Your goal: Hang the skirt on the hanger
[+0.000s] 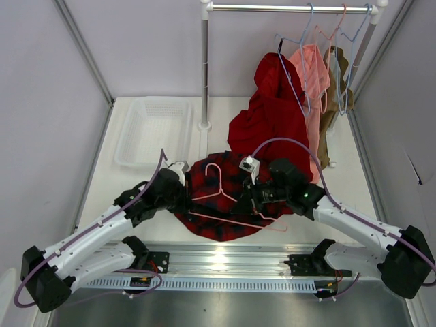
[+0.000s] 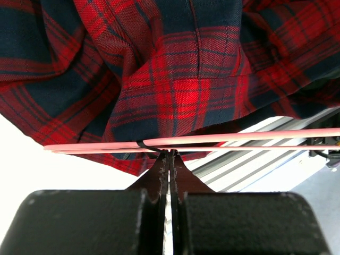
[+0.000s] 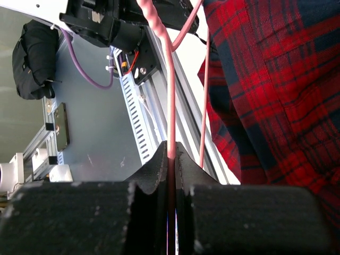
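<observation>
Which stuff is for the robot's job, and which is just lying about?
For the job: plaid skirt, pink hanger, gripped by left gripper and right gripper.

Just about: red garment, salmon-pink garment, blue hangers, white basket, clothes rail.

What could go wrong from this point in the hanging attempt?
1. The right gripper pinches only the thin wire of the hanger, which could twist or slip in that narrow grip.
2. The left gripper is shut right at the hanger's bar beside the hem of the skirt. What it holds is unclear, so the skirt may slide off if lifted.
</observation>
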You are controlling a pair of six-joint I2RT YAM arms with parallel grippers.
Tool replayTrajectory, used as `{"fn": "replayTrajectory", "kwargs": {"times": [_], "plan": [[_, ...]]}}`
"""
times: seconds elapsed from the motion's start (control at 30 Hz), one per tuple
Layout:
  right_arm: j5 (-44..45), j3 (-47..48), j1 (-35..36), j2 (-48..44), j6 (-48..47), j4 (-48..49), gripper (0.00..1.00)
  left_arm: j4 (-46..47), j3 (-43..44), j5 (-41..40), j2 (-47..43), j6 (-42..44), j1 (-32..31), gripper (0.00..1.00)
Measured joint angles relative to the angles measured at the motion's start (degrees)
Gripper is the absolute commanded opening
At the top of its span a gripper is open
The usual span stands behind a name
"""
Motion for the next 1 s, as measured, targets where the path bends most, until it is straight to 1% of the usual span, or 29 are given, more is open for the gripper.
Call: {"fn": "replayTrajectory", "kwargs": {"times": [0.03,0.07,0.1,0.13,0.17,0.23,0.27,0.37,0.53,0.7,0.9,1.0], "plan": [[0.0,-0.1,0.0,0.3,0.1,0.6,0.00,-0.1,0.0,-0.2,0.1,0.4,0.0,0.03],[0.0,-0.3,0.0,0.5,0.2,1.0,0.00,-0.1,0.0,-0.4,0.2,0.6,-0.1,0.06],[-0.1,-0.5,0.0,0.7,0.2,1.6,0.00,-0.2,0.0,-0.6,0.3,0.9,-0.1,0.12],[-0.1,-0.8,0.0,1.0,0.3,2.2,0.00,-0.2,0.0,-0.9,0.3,1.1,-0.1,0.14],[-0.2,-1.1,0.0,1.3,0.4,2.8,0.00,-0.2,0.1,-1.0,0.3,1.4,-0.1,0.20],[-0.5,-2.2,0.0,1.6,0.6,4.4,0.00,-0.3,0.3,-1.3,0.3,1.8,-0.2,0.27],[-0.7,-2.8,0.0,1.7,0.8,5.3,0.00,-0.4,0.5,-1.4,0.2,2.0,-0.3,0.34],[-1.3,-4.5,0.0,2.1,1.6,7.4,0.00,-1.0,1.3,-1.7,-0.3,2.5,-0.4,0.41],[-1.5,-5.2,0.0,3.3,1.8,9.3,0.00,-1.3,3.4,-1.9,-3.0,3.2,-0.5,0.45],[-1.5,-5.2,0.0,4.3,2.0,10.4,0.00,1.8,3.9,-1.4,-4.8,3.5,-0.9,0.50],[-1.5,-5.3,0.0,5.1,2.0,11.2,0.00,7.2,3.9,-1.4,-2.9,3.5,-3.1,0.53],[-1.5,-5.4,0.0,5.5,2.0,11.5,0.00,11.2,3.9,-2.2,-1.1,3.4,-5.5,0.54]]}}
